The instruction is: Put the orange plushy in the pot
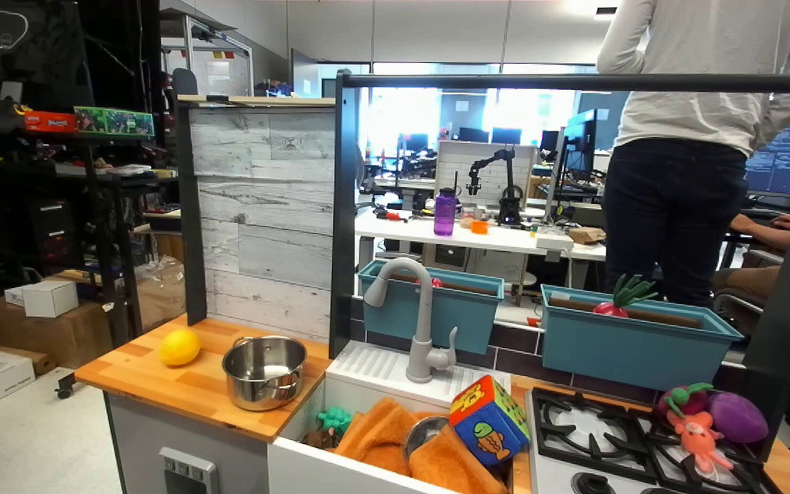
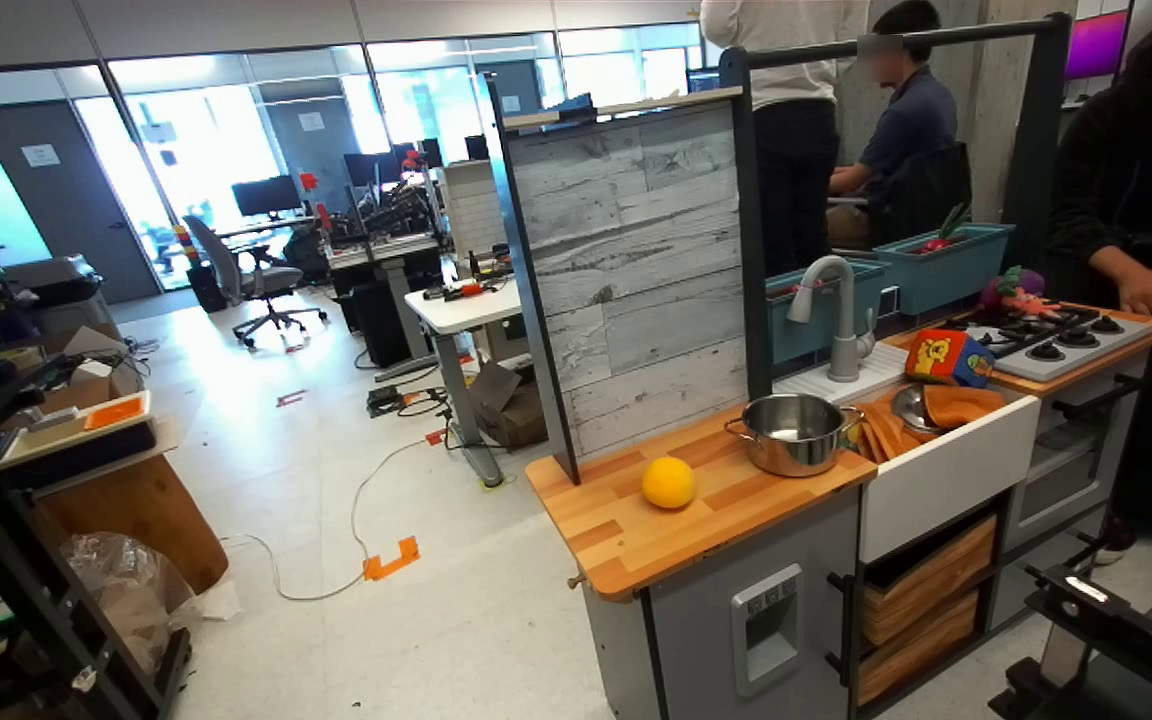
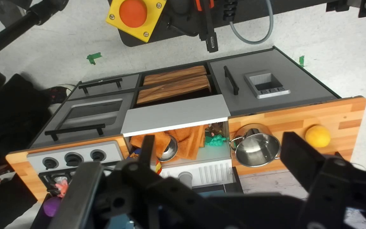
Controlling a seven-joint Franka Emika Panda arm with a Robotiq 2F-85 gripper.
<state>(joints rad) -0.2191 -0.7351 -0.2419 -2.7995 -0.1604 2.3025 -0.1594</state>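
Observation:
The orange plushy, a round yellow-orange ball [image 1: 180,347], rests on the wooden counter in both exterior views, near the counter's outer end [image 2: 669,483]. Beside it, and apart from it, the shiny silver pot [image 1: 265,374] stands upright close to the sink; no plushy shows inside it. From the wrist view, my gripper [image 3: 218,136] is spread wide above the toy kitchen, holding nothing. Its right finger [image 3: 300,156] appears between the pot [image 3: 257,151] and the plushy [image 3: 317,136]; both lie well below it. Neither exterior view shows the gripper.
The sink [image 2: 946,480] holds orange cloths, a metal bowl and small toys, with a colourful cube [image 1: 489,420] at its edge. A grey faucet [image 1: 422,322] rises behind it. A panel [image 2: 636,270] backs the counter. Plush toys lie on the stove [image 1: 594,425]. A person stands nearby.

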